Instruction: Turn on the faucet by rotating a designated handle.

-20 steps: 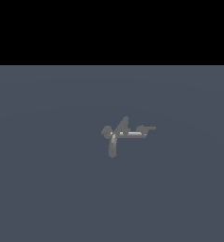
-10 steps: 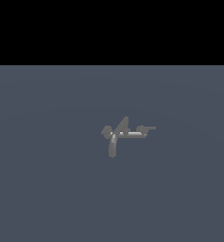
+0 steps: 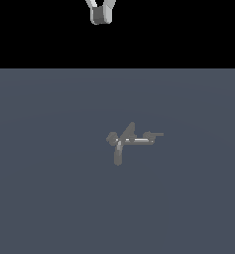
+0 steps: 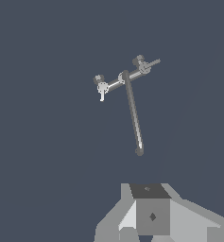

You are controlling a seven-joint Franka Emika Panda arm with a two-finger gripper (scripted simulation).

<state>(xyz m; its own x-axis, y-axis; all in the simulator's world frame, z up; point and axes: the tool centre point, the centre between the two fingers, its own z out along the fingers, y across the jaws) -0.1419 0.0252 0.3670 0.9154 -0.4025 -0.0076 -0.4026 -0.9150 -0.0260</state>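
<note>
The grey table [image 3: 49, 198] fills the lower part of the exterior view, under a black background. The tool [image 3: 100, 15] hangs at that view's top edge, high above and well apart from everything; whether it is wide or narrow I cannot tell. The faucet [image 3: 125, 141] sits on the table near the middle. Its handle [image 3: 156, 134], a thin lever, points toward the exterior view's right, untouched.
</note>
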